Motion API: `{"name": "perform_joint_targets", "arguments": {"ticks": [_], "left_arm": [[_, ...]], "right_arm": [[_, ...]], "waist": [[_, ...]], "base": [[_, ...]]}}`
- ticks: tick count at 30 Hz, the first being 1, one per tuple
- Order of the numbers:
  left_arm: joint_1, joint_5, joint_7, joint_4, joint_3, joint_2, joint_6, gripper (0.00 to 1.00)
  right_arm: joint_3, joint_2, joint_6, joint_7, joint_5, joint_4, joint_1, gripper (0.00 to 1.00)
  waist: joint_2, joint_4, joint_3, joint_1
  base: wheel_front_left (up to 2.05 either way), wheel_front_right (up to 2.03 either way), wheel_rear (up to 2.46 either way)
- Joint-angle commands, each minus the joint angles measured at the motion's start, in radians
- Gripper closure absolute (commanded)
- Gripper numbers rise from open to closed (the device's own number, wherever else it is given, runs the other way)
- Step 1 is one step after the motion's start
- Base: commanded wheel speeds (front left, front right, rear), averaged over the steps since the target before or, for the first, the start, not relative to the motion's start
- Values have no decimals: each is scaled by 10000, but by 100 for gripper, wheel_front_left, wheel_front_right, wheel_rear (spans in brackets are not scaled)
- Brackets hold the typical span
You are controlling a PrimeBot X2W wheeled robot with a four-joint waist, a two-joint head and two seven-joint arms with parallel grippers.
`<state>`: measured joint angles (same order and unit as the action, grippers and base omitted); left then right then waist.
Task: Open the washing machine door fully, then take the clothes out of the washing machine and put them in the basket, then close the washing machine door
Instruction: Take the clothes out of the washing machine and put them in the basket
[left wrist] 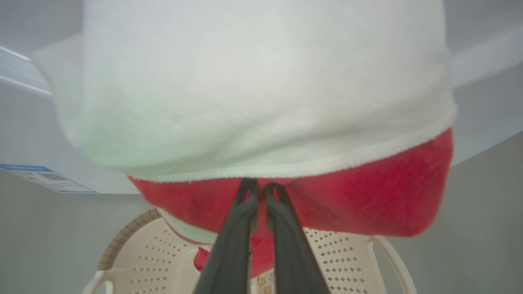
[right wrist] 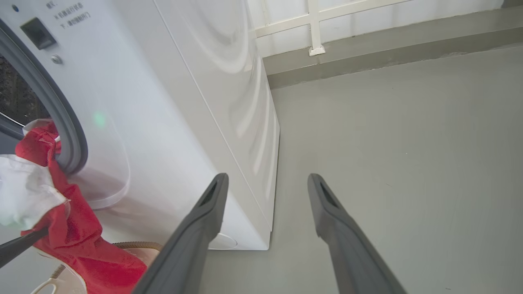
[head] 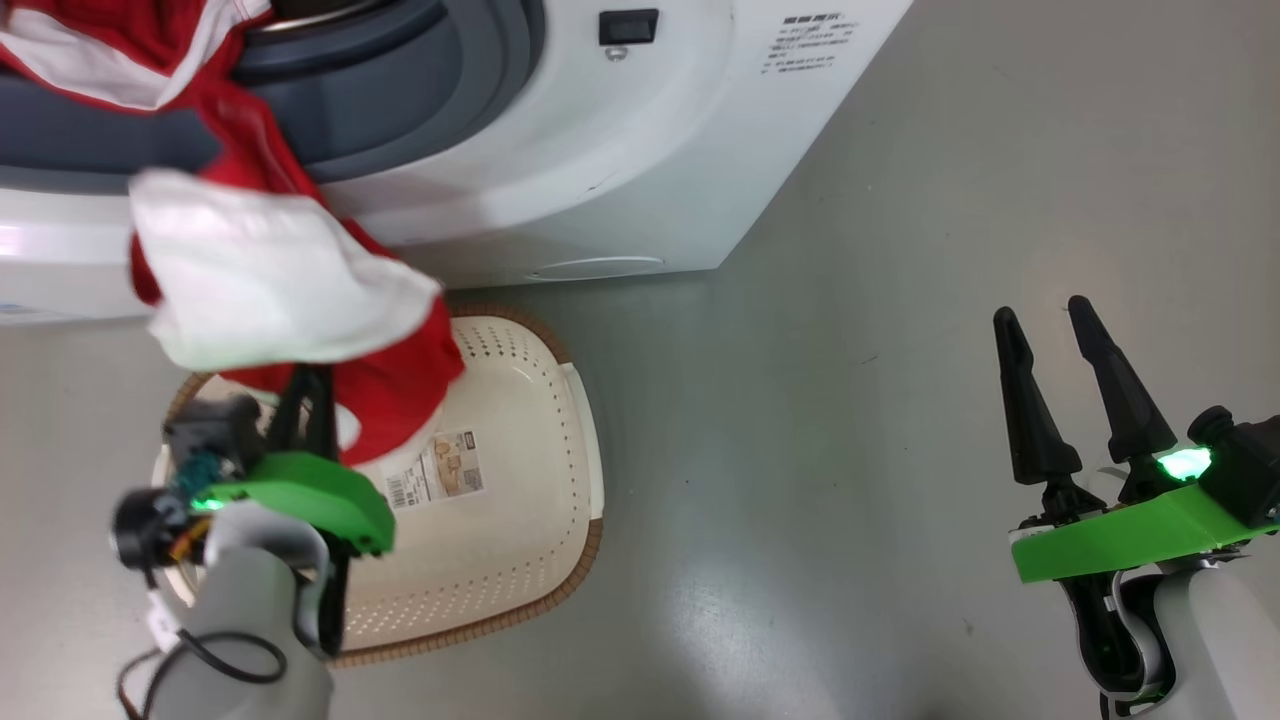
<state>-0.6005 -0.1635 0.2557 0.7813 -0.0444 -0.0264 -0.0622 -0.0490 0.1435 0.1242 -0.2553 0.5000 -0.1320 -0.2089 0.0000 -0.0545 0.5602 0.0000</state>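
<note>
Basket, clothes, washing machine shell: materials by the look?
Basket: likely moulded plastic, matte cream, punched hole rows; brown rim looks woven, possibly moulded imitation.
Clothes: soft fleecy fabric, red with white panels, drapes and folds.
Washing machine shell: glossy white, painted metal or plastic; reflections show, cannot tell which.

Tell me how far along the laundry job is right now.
Done: the washing machine stands open. In hand: left gripper is shut on the clothes, which trail from the drum down over the basket. Left: drop them in, then shut the machine. Right gripper open, idle.
</note>
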Motion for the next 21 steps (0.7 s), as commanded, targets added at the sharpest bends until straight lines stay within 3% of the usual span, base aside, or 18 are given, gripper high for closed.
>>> {"name": "perform_joint_targets", "arguments": {"ticks": [1,21], "left_arm": [[430,-225,61,-19,30,-242,-7,100],[-334,-1426,61,2739,1208,-240,176,100]], "right_arm": [[-201,119,65,-65,18,244,139,0],[-141,178,65,-65,6,427,-172,0]], "waist": [[0,11,34,0],[0,-213,992,0]], "base": [[0,0,0],[0,0,0]]}}
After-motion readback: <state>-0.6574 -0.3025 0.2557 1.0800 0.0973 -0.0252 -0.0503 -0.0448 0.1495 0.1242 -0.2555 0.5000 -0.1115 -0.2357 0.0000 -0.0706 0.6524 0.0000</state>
